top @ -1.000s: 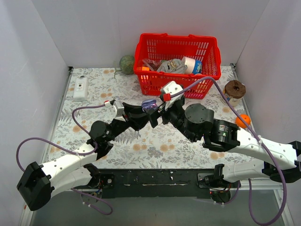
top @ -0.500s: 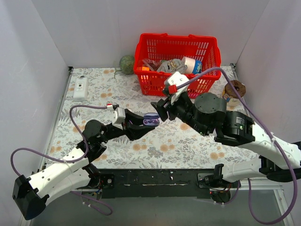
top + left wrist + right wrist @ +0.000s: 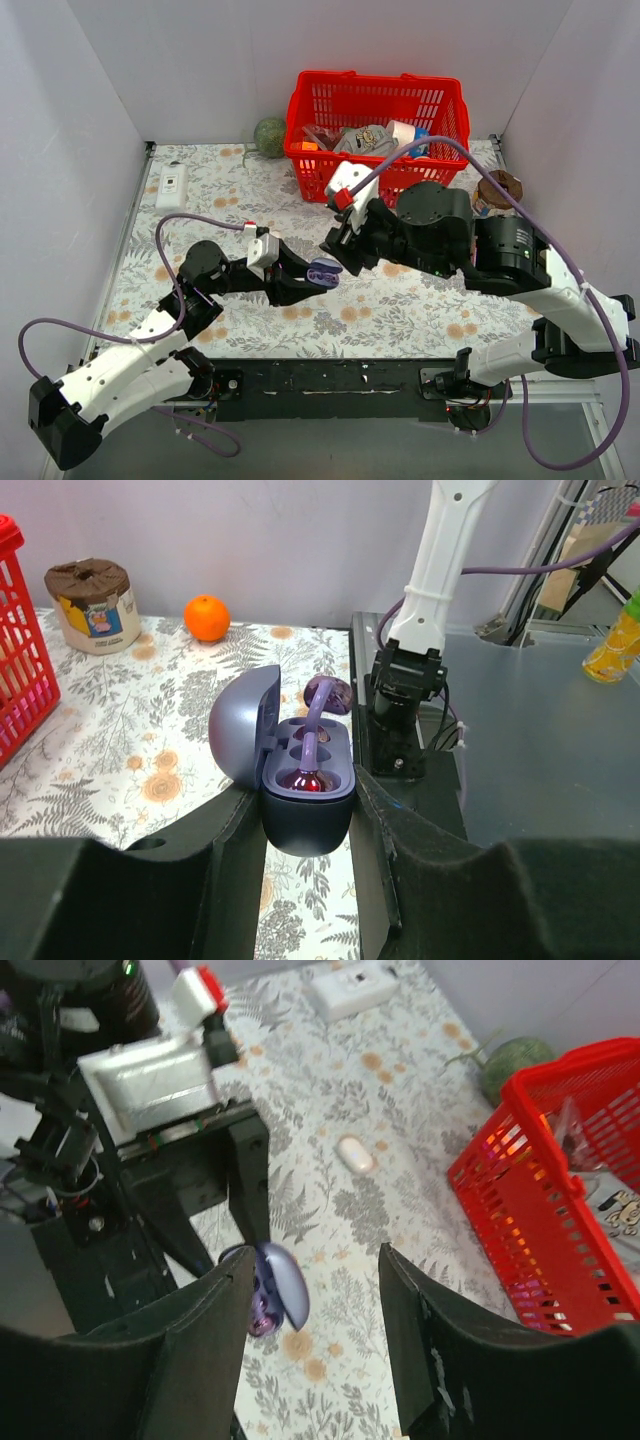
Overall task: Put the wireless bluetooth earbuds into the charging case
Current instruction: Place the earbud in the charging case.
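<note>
right gripper point(image 3: 315, 1260) drawn back, case point(image 3: 306, 780) in left gripper point(image 3: 305, 815)

The scene is lit brightly and evenly from above; only soft shadows are cast on the worktop point(image 3: 380, 310) under the arms. The middle of the left wrist view is rendered sharply, a red gleam is seen inside the charging case point(image 3: 305, 820), and the fingers point(image 3: 150, 880) of the left pincer point(image 3: 307, 795) are left dark. The right wrist view is softened by blur.
</note>
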Robot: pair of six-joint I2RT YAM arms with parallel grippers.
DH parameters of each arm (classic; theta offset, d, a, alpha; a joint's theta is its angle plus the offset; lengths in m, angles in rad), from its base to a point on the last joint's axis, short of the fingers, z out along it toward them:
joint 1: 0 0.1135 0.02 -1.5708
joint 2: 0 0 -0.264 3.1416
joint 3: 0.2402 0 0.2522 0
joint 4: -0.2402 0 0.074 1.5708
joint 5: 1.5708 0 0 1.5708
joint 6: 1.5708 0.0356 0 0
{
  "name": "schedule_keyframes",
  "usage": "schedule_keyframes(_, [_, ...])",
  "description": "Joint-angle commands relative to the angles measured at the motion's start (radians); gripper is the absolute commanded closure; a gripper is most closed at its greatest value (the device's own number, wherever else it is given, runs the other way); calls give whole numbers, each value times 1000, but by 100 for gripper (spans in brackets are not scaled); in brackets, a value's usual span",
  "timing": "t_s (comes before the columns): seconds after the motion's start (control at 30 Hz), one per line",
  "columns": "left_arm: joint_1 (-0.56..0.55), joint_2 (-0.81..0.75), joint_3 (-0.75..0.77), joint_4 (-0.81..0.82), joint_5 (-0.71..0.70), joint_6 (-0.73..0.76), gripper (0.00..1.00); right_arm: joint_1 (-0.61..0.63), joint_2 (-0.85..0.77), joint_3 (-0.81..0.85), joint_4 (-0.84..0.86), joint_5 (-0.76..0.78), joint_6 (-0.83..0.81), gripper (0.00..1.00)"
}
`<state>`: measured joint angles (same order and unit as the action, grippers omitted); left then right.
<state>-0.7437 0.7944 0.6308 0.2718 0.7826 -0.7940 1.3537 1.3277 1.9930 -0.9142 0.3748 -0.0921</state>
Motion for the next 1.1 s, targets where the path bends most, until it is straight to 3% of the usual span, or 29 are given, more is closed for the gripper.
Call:
schedule_keyframes(0.0, [66, 14, 18, -25, 87, 7, 100, -4, -44, -104, -16, -85, 54, 41])
schedule_keyframes(0.33, [102, 37, 27, -25, 168, -16, 100, -4, -93, -278, 38, -105, 86, 46])
schedule_keyframes(1.07, [102, 43, 30, -17, 167, -34, 100, -45, -53, -321, 64, -146, 118, 49])
